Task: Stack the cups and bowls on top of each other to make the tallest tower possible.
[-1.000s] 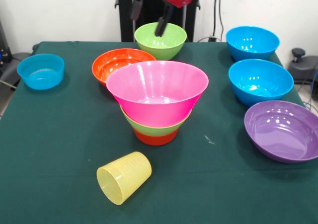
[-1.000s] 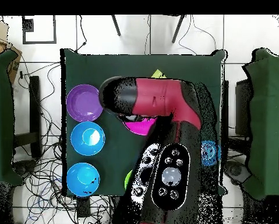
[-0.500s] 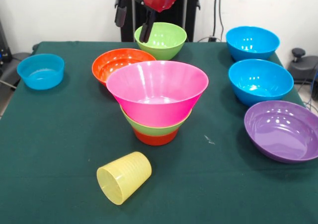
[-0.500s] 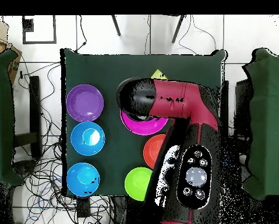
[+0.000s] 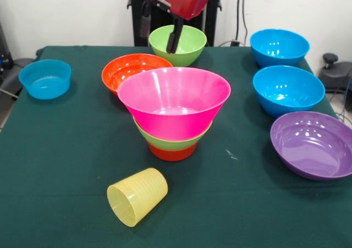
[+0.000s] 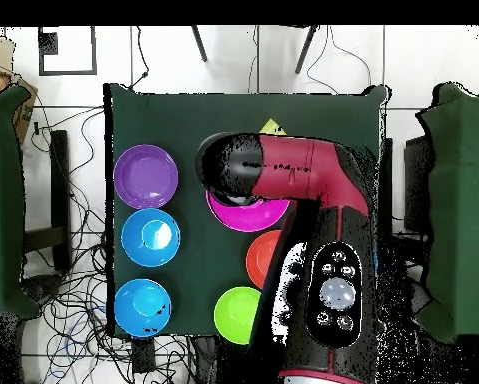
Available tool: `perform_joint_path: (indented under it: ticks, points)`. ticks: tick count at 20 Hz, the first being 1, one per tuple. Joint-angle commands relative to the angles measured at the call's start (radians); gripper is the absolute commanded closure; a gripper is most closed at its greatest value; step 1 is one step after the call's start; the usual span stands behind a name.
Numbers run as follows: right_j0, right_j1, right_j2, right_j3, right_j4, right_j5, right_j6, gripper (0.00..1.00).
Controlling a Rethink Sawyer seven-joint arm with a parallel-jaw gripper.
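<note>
Front view: on a dark green surface [image 5: 66,149] stands the tower [image 5: 174,111], a small orange bowl at the bottom, a lime green bowl on it, and a large pink bowl [image 5: 174,99] on top. A pale-yellow cup [image 5: 137,196] lies on its side near the front, apart from the tower. Behind the tower sit an orange bowl [image 5: 132,70] and a lime green bowl [image 5: 181,43]. The gripper [image 5: 160,26] hangs above the tower's pink bowl, its 2 dark fingers spread apart and empty. 3 blue bowls and 1 purple bowl [image 5: 313,144] sit toward the sides. Overhead view: the red arm [image 6: 303,200] covers much of the pink bowl.
</note>
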Motion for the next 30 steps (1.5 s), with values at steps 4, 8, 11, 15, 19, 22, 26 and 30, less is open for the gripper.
perform_joint_path:
  ticks: [4,8,11,15,19,22,26,30]
  points:
    - [-0.028,0.008,0.142,0.106,-0.074,-0.011,-0.241,0.00]
    - [-0.035,0.003,0.153,0.098,-0.074,0.003,-0.235,0.00]
    - [-0.047,-0.004,0.160,0.105,-0.078,0.016,-0.247,0.00]
    - [-0.057,-0.017,0.169,0.111,-0.080,0.024,-0.254,0.00]
    - [-0.069,-0.027,0.181,0.111,-0.078,0.037,-0.264,0.00]
    - [-0.077,-0.037,0.190,0.109,-0.079,0.050,-0.272,0.00]
    - [-0.086,-0.056,0.197,0.113,-0.086,0.074,-0.281,0.00]
    - [-0.095,-0.047,0.207,0.100,-0.092,0.073,-0.277,0.00]
